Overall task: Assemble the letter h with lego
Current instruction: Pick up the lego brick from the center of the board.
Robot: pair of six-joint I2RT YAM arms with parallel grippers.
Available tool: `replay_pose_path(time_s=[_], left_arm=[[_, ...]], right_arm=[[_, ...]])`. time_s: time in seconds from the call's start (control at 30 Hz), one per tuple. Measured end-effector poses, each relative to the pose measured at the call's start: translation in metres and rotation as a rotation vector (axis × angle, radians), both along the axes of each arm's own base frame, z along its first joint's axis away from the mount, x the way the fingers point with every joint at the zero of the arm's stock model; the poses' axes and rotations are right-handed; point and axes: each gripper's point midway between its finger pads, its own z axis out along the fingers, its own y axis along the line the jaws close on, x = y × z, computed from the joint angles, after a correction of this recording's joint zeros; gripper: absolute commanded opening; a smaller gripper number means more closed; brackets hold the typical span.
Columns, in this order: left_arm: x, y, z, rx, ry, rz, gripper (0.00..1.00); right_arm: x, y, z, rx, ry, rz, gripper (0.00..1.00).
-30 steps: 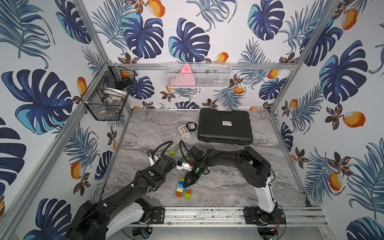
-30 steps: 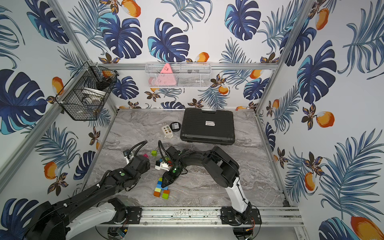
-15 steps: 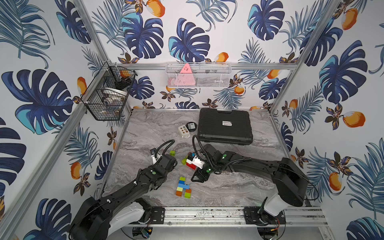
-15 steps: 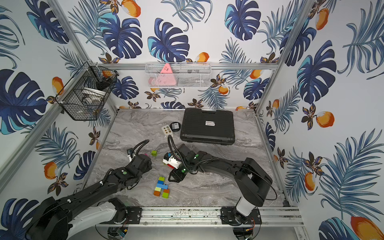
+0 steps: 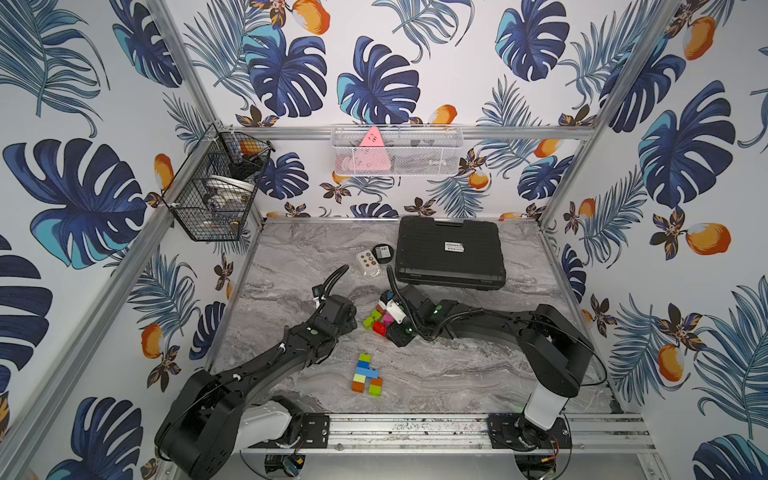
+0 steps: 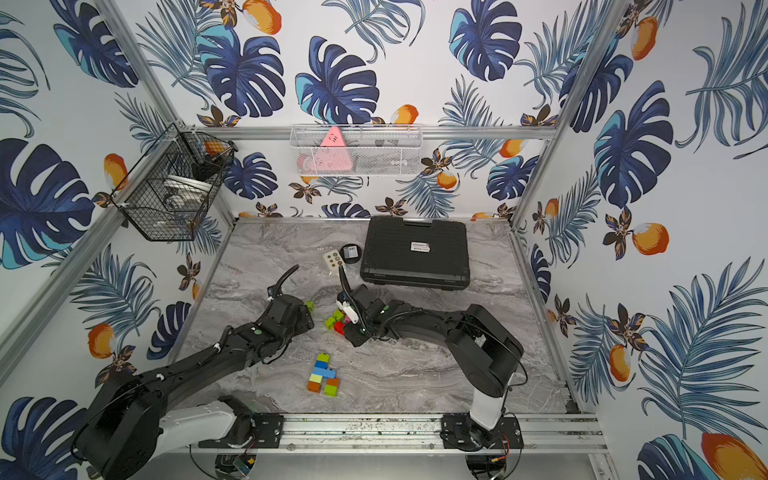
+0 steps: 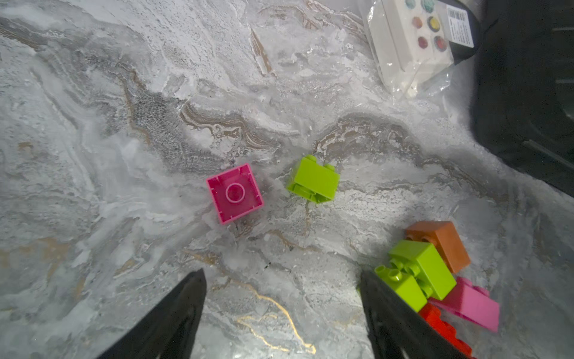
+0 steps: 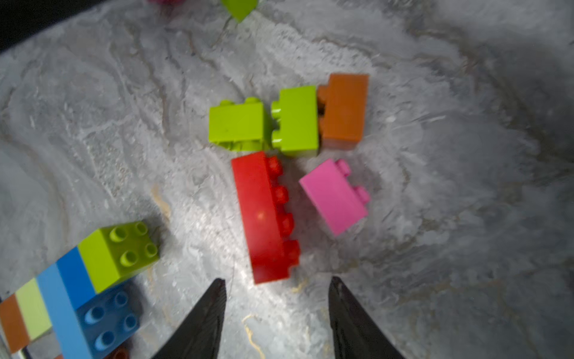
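**Both claws open, bricks waiting on the table**

Both arms are stretched low over the marble table (image 5: 457, 374): the left arm (image 5: 266, 365) is reached in from the left, the right arm (image 5: 498, 324) is bent in from the right. The left gripper (image 7: 281, 276) is held wide open over bare marble, with a magenta brick (image 7: 235, 193) and a lime brick (image 7: 313, 180) lying ahead of it. The right gripper (image 8: 278, 281) is parted too, with nothing gripped and the red brick (image 8: 264, 217) just beyond its tips. The built stack (image 5: 365, 374) is seen nearer the front rail (image 5: 415, 424), apart from the loose pile (image 5: 378, 322). The white label (image 5: 454, 246) on the black case (image 5: 449, 270) cannot be read.
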Motion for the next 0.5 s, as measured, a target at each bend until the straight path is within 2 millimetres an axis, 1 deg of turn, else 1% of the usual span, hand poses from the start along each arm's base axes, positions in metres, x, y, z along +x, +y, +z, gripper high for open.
replay_pose_path(time_s=[0.07,0.13,0.2,0.23,0.37,0.5], left_arm=[[-0.004,0.003,-0.005,-0.008,0.006,0.002,0.82],[-0.008,0.007,-0.011,-0.008,0.025,0.015,0.83],[-0.008,0.009,-0.012,-0.01,0.031,0.027,0.83],[-0.008,0.01,-0.013,-0.014,0.034,0.037,0.82],[-0.01,0.012,-0.017,-0.017,0.046,0.053,0.82],[-0.011,0.015,-0.016,-0.018,0.045,0.074,0.83]], right_arm=[[0.019,0.001,0.012,0.029,-0.009,-0.059,0.55],[0.039,-0.002,0.023,0.068,-0.002,-0.157,0.55],[0.054,-0.007,0.022,0.087,0.022,-0.263,0.56],[0.058,-0.007,0.019,0.089,0.041,-0.305,0.56],[0.062,0.001,0.011,0.101,0.123,-0.418,0.56],[0.06,0.001,0.0,0.098,0.17,-0.509,0.55]])
